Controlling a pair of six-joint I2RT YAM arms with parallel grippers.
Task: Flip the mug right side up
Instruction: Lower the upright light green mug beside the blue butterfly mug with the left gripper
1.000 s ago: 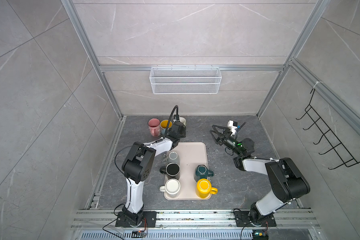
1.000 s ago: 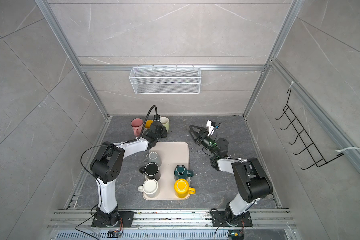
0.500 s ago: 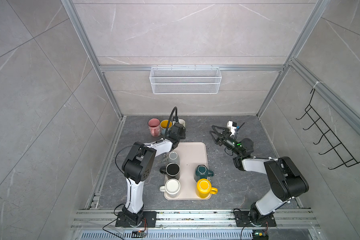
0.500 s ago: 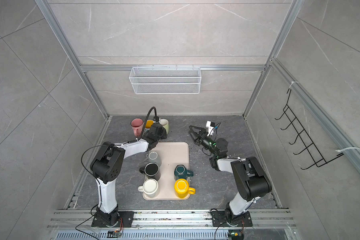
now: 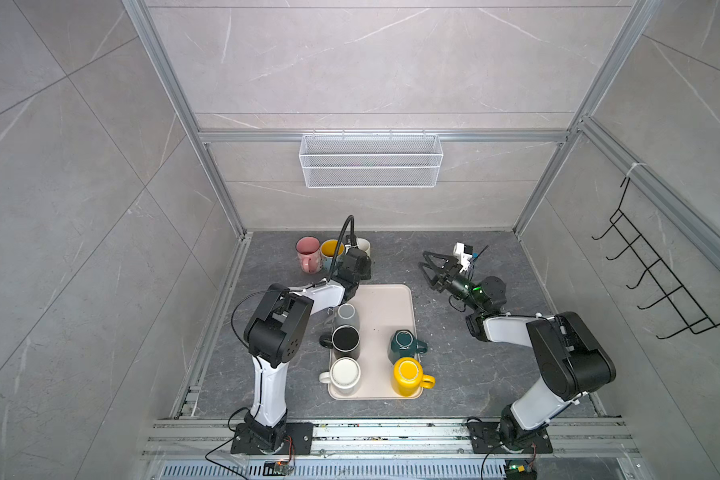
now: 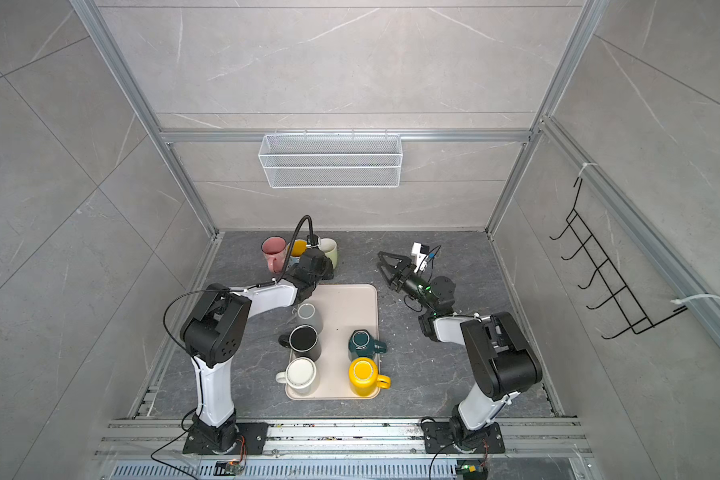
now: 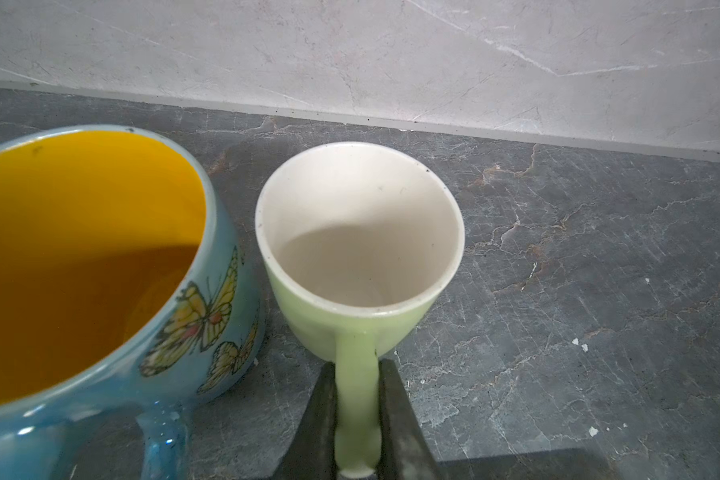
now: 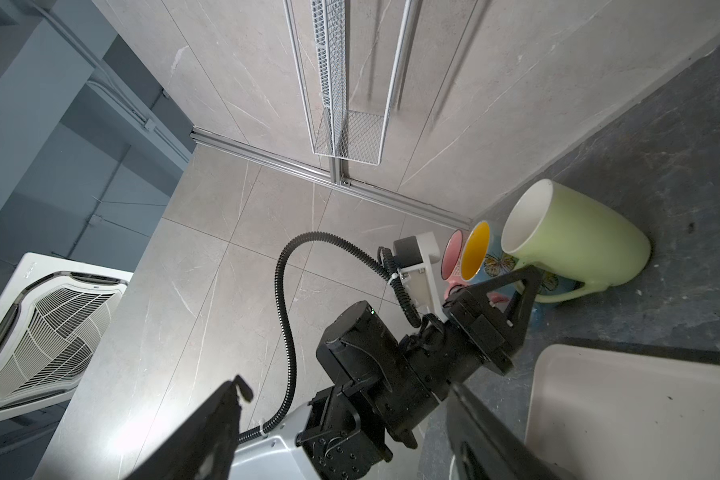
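A pale green mug [image 7: 358, 232] stands upright, mouth up, on the dark floor near the back wall; it also shows in both top views [image 5: 363, 246] [image 6: 329, 248] and in the right wrist view [image 8: 578, 237]. My left gripper [image 7: 357, 374] is shut on its handle, one finger on each side. From above, that gripper [image 5: 356, 266] sits just in front of the mug. My right gripper [image 5: 427, 266] [image 8: 348, 386] hangs open and empty, to the right of the tray and pointing toward the mugs.
Close on the green mug's left stand a blue butterfly mug [image 7: 100, 266] [image 5: 331, 249] and a pink mug [image 5: 307, 251]. A beige tray [image 5: 387, 299] in the middle carries several mugs. A wire basket [image 5: 371, 160] hangs on the back wall and a hook rack [image 5: 657, 282] on the right wall.
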